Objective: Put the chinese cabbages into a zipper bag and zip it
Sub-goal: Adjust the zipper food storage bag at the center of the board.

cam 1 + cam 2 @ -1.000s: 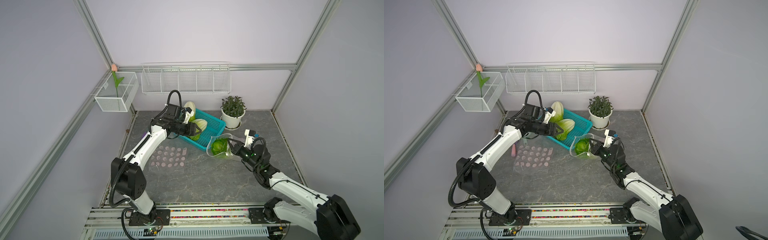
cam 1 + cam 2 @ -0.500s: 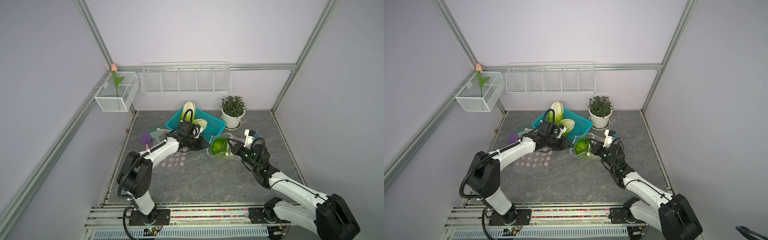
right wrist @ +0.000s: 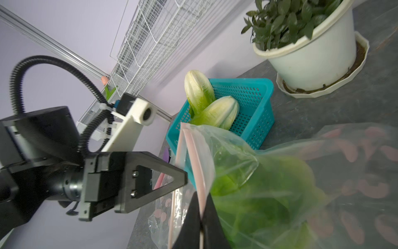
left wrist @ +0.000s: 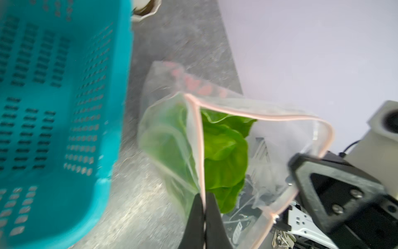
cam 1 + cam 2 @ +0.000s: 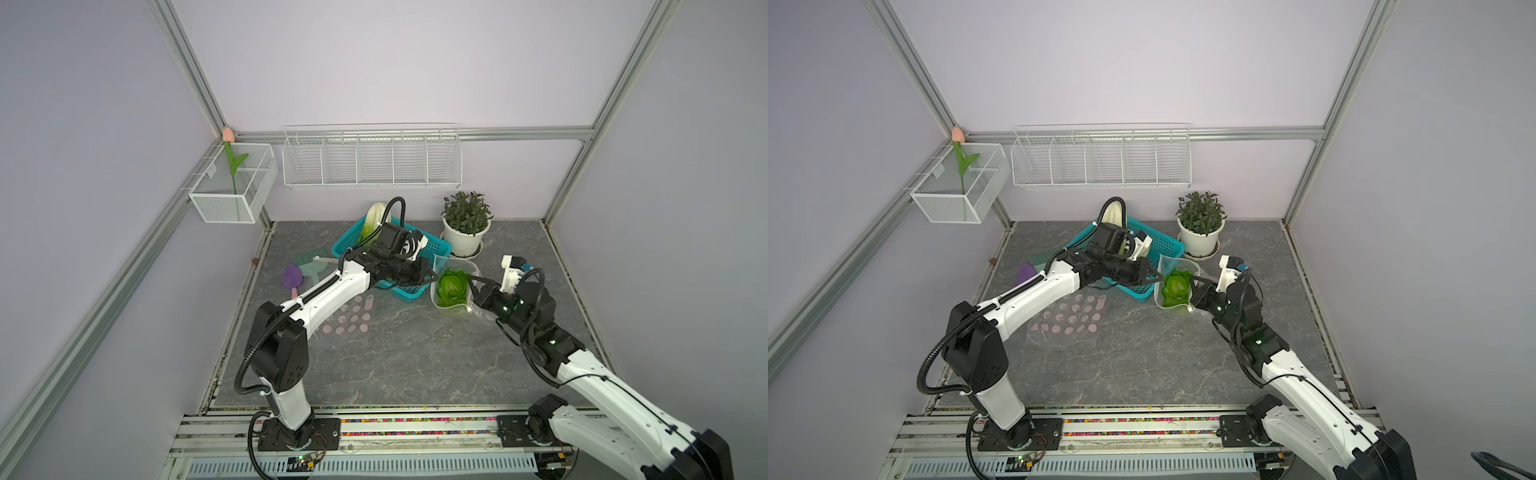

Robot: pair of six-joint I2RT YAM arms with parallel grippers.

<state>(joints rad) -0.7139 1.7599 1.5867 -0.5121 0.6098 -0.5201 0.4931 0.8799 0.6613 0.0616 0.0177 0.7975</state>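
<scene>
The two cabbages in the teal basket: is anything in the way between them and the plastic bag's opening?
The zipper bag's mouth is open, its pink rim pinched by the left gripper and the right gripper. In the way: the teal basket's wall beside the bag, and the left arm lying across the basket that holds the cabbages.

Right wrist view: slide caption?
Right gripper and left gripper pinch the zipper bag holding one cabbage; two cabbages lie in teal basket.
</scene>
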